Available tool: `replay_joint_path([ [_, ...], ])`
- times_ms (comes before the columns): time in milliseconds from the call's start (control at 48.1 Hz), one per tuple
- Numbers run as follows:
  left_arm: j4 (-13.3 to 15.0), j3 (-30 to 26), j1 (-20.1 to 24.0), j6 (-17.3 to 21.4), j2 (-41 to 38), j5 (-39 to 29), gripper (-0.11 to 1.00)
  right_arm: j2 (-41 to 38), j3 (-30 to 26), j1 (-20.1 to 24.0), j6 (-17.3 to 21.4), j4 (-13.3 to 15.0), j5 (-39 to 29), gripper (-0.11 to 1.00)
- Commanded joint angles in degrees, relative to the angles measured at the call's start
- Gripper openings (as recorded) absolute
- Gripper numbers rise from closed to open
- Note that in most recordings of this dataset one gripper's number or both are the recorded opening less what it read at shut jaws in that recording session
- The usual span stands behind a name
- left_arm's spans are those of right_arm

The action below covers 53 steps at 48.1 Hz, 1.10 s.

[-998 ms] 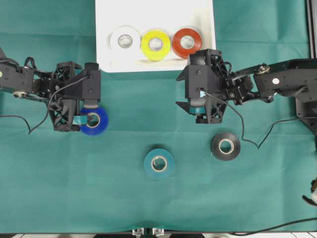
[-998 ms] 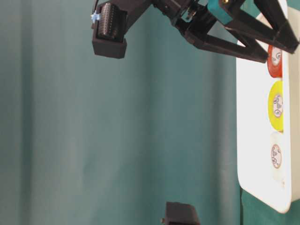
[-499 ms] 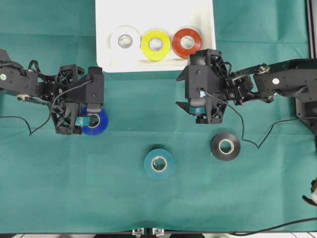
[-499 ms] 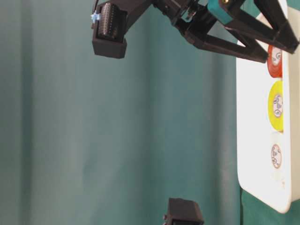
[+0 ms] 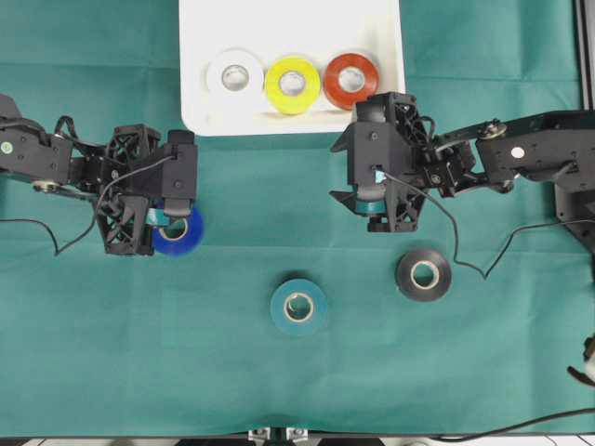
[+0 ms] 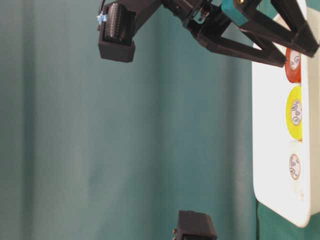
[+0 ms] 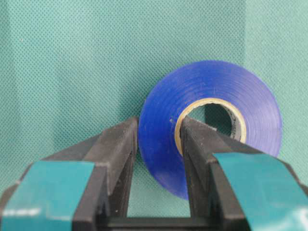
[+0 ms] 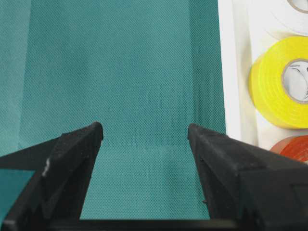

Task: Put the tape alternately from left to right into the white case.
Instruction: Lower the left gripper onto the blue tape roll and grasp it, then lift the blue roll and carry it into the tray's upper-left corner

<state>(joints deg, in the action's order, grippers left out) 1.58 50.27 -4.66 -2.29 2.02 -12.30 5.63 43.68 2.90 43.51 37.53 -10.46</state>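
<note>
My left gripper (image 5: pixel 167 219) is shut on the blue tape roll (image 5: pixel 183 234). In the left wrist view one finger presses the blue roll's (image 7: pixel 216 82) outer face and the other sits inside its pale core, gripper (image 7: pixel 159 126). The white case (image 5: pixel 288 28) at the top holds a white roll (image 5: pixel 234 77), a yellow roll (image 5: pixel 292 85) and a red-orange roll (image 5: pixel 350 80) in a row. On the cloth lie a teal roll (image 5: pixel 298 306) and a black roll (image 5: pixel 424 274). My right gripper (image 5: pixel 372 212) hovers open just below the case, nothing between its fingers (image 8: pixel 144 130).
Green cloth covers the table. The right wrist view shows the case rim (image 8: pixel 236 72) with the yellow roll (image 8: pixel 274 91) and red-orange roll (image 8: pixel 296 147) to the right of the open jaws. A cable (image 5: pixel 465 251) trails near the black roll.
The left gripper has closed from wide open onto the blue roll's wall, and the roll has stayed in about the same place. The right arm has not moved.
</note>
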Motion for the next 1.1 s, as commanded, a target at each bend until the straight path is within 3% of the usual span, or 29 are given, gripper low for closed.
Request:
replay_joint_path([
  [0, 0.1, -0.3, -0.3, -0.1, 1.2, 0.2, -0.04, 1.2, -0.4, 0.1, 0.2, 0.1, 0.4, 0.79],
  [645, 0.1, -1.6, -0.5, -0.1, 10.8, -1.8, -0.04, 1.2, -0.4, 0.1, 0.3, 0.1, 0.4, 0.79],
  [915, 0.0, -2.5, 0.0, 0.1, 10.2, -2.8, -0.04, 1.3, -0.4, 0.1, 0.3, 0.1, 0.4, 0.79],
  [1082, -0.2, -3.3, 2.5, 0.4, 10.2, -2.9, -0.04, 1.3, -0.4, 0.1, 0.3, 0.1, 0.8, 0.79],
])
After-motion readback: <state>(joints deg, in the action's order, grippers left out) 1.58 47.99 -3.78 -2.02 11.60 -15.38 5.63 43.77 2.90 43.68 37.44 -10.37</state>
